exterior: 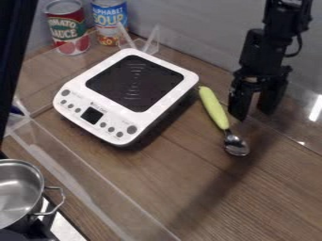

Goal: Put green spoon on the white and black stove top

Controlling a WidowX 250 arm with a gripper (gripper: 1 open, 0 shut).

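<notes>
The gripper [249,102] is hanging with its fingers spread apart, pinching nothing, just right of the green spoon [221,118]. The spoon is lying on the wooden table [151,188], beside the right edge of the white and black stove top [131,94], not on it. A metal pot [22,193] is sitting at the lower left, apparently empty. Two sealed cans [86,24] are standing behind the stove.

The brown wooden desk [151,179] has a white and black stove top [128,94] sitting near its middle. A green spoon [223,119] lies flat on the desk just beside the stove's right side. Two cans [86,24] stand at the back left corner, and a shiny metal pot [22,192] sits at the front left corner.
</notes>
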